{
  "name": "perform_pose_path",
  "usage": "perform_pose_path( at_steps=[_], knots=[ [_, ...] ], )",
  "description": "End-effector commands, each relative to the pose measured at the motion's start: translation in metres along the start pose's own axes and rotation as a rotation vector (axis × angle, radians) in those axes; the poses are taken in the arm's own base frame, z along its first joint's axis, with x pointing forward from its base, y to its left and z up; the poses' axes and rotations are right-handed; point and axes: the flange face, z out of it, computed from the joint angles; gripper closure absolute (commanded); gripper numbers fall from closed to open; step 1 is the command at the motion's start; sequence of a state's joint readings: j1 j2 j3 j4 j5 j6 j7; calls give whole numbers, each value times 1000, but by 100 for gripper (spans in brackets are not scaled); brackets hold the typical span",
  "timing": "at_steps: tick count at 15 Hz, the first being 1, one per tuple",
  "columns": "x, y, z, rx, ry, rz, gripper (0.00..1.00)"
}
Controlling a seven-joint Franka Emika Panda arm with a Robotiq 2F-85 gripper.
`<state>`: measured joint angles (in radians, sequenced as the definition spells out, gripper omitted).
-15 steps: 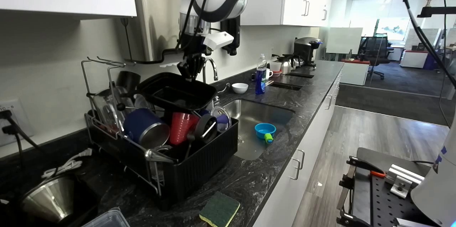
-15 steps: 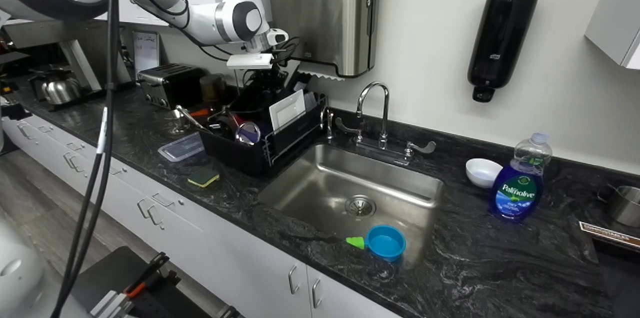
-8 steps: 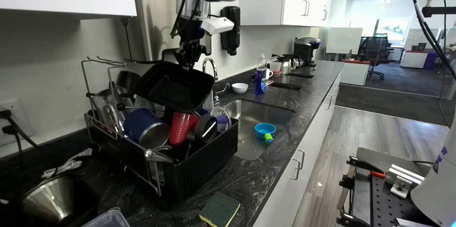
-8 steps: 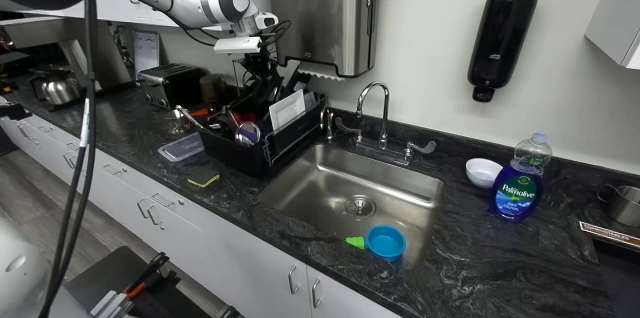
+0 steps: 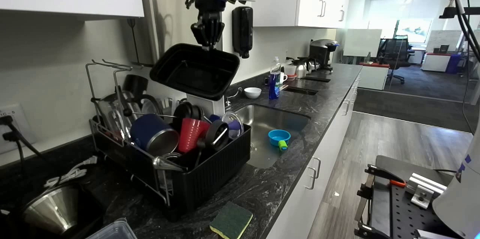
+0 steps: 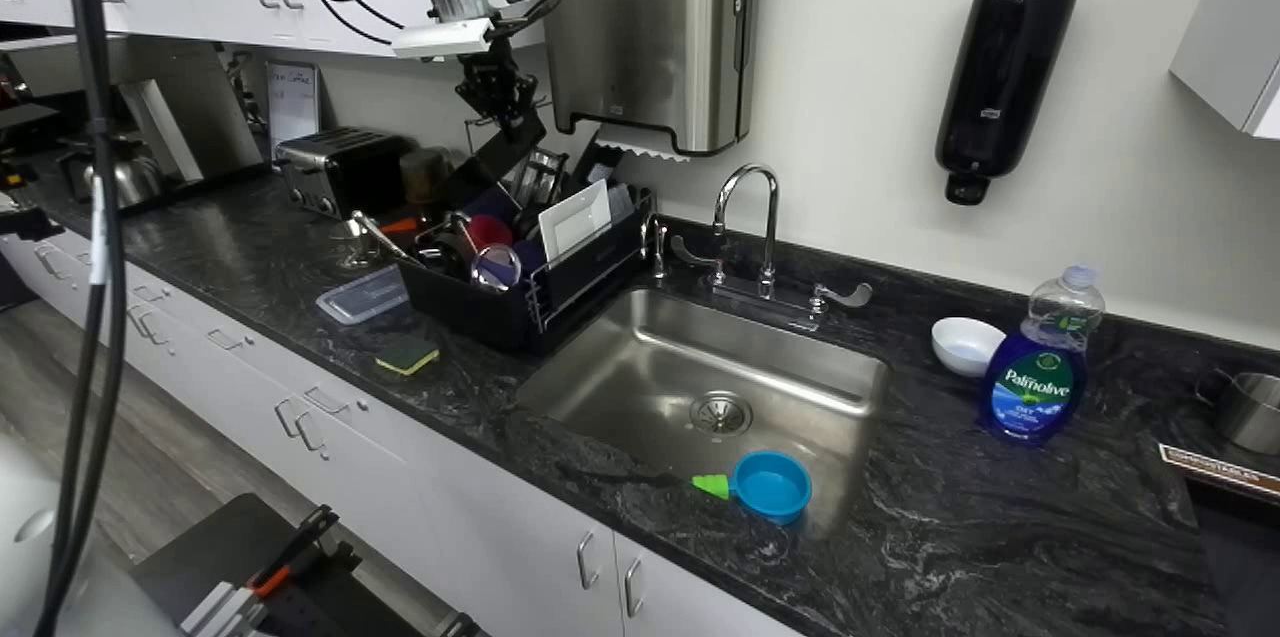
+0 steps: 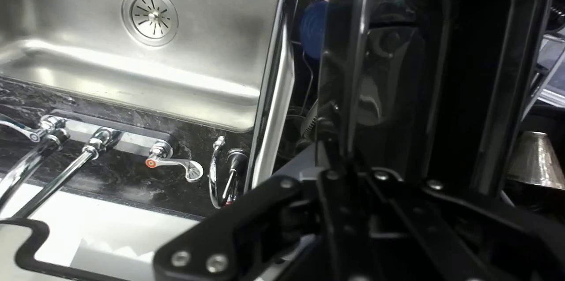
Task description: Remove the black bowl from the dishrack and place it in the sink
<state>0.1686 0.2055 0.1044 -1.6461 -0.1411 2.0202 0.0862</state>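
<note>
While the robot's black fingers (image 5: 201,36) grip its upper rim, the wide, shallow, matte black bowl (image 5: 195,74) hangs tilted above the boxy dishrack (image 5: 221,173) of black walls and chrome wire. Inside the dishrack sit a red ribbed cup (image 5: 191,136), a dark blue cylindrical cup (image 5: 149,130) and a white square-cornered plate (image 6: 575,222) on edge. Just beside it, a rectangular stainless-steel sink (image 6: 640,397), set into the black marbled stone tabletop (image 6: 1020,547), contains a round, bright blue bowl (image 6: 770,487) with a green handle (image 6: 711,486).
</note>
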Motion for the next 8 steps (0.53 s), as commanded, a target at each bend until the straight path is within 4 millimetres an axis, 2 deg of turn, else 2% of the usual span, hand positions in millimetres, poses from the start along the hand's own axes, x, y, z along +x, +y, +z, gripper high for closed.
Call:
perform_pose_path(
  at_steps=[1,8],
  knots=[
    [-6,29,0,5,-43,55,98],
    [-22,105,7,28,-96,202,98]
  ],
)
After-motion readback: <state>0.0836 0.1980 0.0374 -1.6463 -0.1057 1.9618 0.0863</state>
